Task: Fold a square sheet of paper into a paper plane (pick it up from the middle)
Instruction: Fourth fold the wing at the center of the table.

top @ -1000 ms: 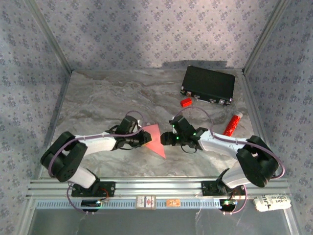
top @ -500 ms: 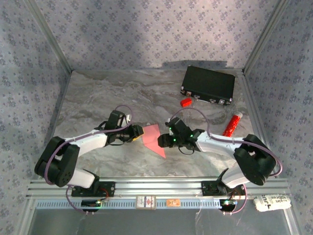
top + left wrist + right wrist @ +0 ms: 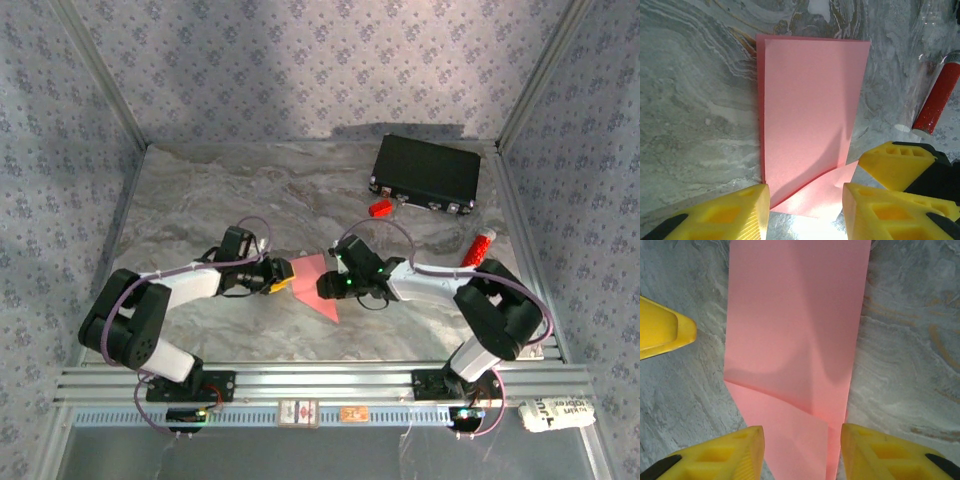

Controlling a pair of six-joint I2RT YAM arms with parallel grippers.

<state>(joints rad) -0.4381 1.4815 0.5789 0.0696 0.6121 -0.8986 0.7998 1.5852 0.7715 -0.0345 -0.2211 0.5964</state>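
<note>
Pink paper (image 3: 308, 272) between left claw (image 3: 281, 273), right claw (image 3: 328, 287) — block (image 3: 379, 208), tube (image 3: 476, 249), case (image 3: 425, 172) beyond

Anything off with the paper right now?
Yes: the folded pink paper is misaligned. Its lower layer peeks out along the left and far edges in the left wrist view, and one near corner is creased diagonally.

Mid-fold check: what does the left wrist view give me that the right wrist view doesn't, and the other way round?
Left wrist: the pink paper's two layers, offset along its left edge, plus the red-and-white tube lying beyond its right side. Right wrist: one yellow finger of the left gripper beside the paper, not touching it. Both: the folded paper flat on the marble table, with a diagonal flap at its near end. That end sits between that camera's own open fingers, for the left gripper and the right gripper alike.
</note>
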